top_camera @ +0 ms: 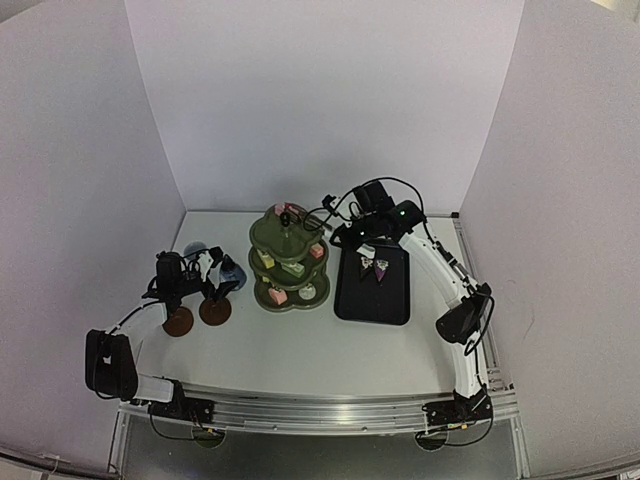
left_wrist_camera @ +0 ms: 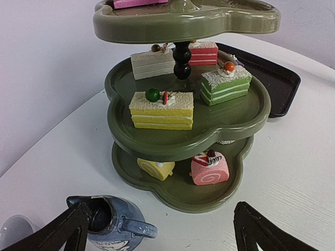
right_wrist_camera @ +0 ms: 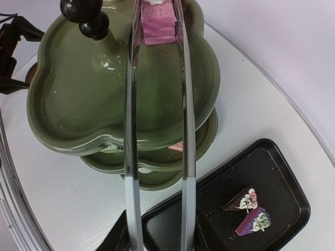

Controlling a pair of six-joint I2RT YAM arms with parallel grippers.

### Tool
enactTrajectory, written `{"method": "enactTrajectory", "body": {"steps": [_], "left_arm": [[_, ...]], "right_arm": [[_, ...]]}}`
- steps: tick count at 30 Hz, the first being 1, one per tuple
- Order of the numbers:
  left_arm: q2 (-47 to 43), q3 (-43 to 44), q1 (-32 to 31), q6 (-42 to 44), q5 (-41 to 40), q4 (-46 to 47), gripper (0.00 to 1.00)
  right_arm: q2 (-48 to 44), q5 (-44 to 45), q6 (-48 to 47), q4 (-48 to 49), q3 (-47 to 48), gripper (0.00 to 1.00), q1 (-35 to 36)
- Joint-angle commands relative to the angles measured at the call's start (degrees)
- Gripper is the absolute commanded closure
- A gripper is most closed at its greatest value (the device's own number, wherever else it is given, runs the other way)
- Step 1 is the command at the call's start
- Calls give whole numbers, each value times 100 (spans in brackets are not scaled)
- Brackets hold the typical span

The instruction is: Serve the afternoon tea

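A: Right wrist view: the pink cake (right_wrist_camera: 158, 23) sits at the stand's (right_wrist_camera: 78, 104) top tier, between the tongs' (right_wrist_camera: 130, 157) tips.
B: And the right gripper (top_camera: 348, 233)?
A: Clamped on the tongs' handles, nothing else. A placing step, I'd judge; next, let the tongs spread, then lift clear without nudging the cake.

Table (top_camera: 300, 350): white | on it: green stand (left_wrist_camera: 183, 146), black tray (top_camera: 370, 300), blue jug (left_wrist_camera: 118, 227), cup (left_wrist_camera: 11, 230), two brown coasters (top_camera: 215, 311)
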Motion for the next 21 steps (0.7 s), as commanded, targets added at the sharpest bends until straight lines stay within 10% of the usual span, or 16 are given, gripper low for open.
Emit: {"method": "enactTrajectory", "body": {"steps": [1, 21], "left_arm": [[-194, -8, -19, 88, 69, 18, 4], [-180, 22, -18, 94, 60, -13, 3]], "right_arm": [[-352, -3, 95, 195, 154, 68, 41], [-946, 146, 202, 178, -442, 67, 50]]}}
